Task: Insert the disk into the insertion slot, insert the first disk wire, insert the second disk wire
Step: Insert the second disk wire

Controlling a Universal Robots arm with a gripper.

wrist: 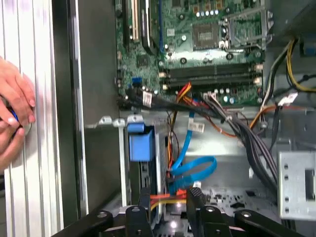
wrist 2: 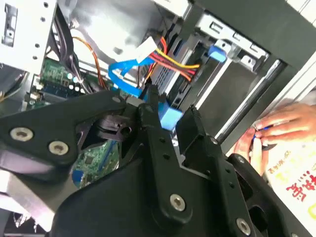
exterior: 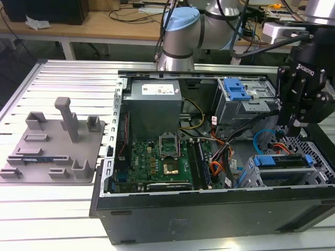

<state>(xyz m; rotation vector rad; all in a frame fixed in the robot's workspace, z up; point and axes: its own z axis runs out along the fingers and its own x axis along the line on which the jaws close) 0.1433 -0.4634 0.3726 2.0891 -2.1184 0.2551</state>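
We start at the black two-fingered gripper (wrist: 169,193). It is released: near the bottom centre of the first wrist view its fingers (wrist: 144,200) stand moderately apart, with nothing clamped between them. Through that gap we see a bundle of red, orange and yellow wires (wrist: 165,198) passing behind. The end of a flat bright-blue cable (wrist: 185,142) comes down to just beyond the fingertips (whether either pad brushes it we cannot tell).

In the exterior view the gripper (exterior: 297,125) hangs at the right edge, just above the flat silver-grey disk (exterior: 282,160) in its bright blue plastic frame. The disk lies inside the low, wide insertion slot (exterior: 313,146) of the perforated light-grey sheet-metal cage at lower right.

Further out, a green motherboard (exterior: 167,162) fills the middle of the open black computer case (exterior: 209,219). The case sits on a pale ribbed metal table (exterior: 52,219). A person's hand (wrist: 15,116) rests at the left edge of the first wrist view, beside the case.
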